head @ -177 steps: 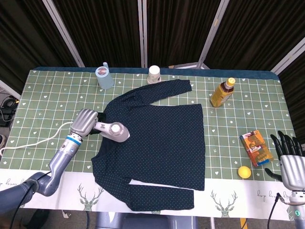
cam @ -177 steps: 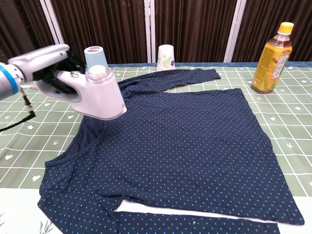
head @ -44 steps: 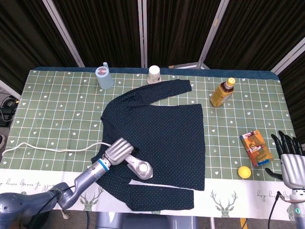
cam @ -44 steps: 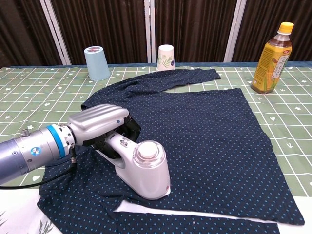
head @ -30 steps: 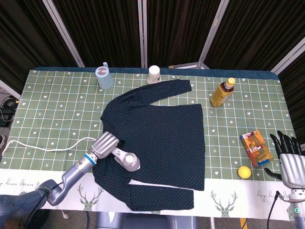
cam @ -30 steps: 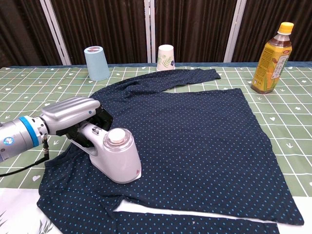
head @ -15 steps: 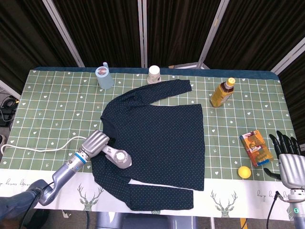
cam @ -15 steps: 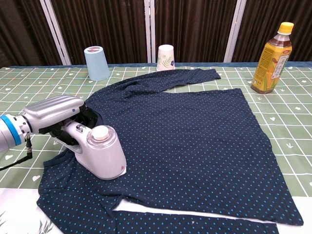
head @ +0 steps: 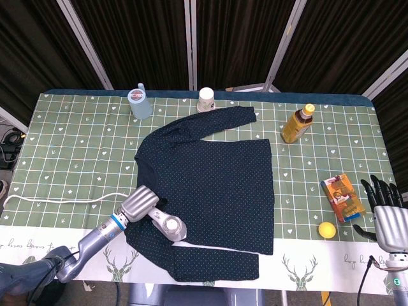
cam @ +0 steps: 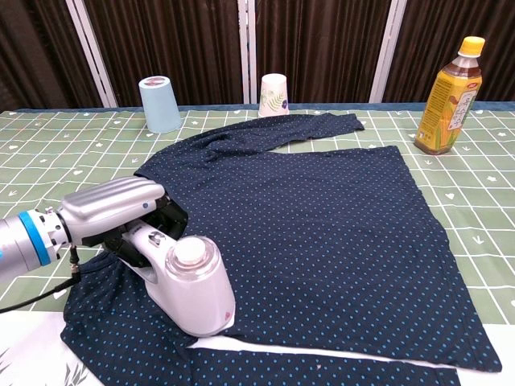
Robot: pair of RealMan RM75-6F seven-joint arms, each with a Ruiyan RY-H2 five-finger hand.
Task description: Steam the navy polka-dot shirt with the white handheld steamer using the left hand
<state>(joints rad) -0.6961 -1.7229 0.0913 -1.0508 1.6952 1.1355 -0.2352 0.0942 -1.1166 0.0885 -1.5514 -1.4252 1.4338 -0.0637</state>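
While the navy polka-dot shirt [head: 213, 185] lies spread flat across the middle of the green checked table [head: 70, 153], the left hand [head: 140, 204] has its fingers wrapped around the handle of the white handheld steamer [head: 167, 227], whose head rests on the cloth at about seven o'clock of the shirt, near the lower hem and the folded lower sleeve. From the chest view the same left hand [cam: 113, 205] sits on top of the steamer's handle, and the steamer [cam: 189, 285] stands on the fabric at the shirt's [cam: 322, 233] near-left corner. A white cord [head: 57, 199] trails from the steamer out toward nine o'clock across the table. The right hand [head: 386, 213] hangs at the four o'clock edge, fingers spread and holding nothing. At twelve o'clock stand a blue cup [head: 139, 102] and a white paper cup [head: 205, 99]; a yellow-capped bottle [head: 297, 123] stands at two o'clock, and an orange box [head: 343, 197] and a yellow ball [head: 327, 230] lie near four.
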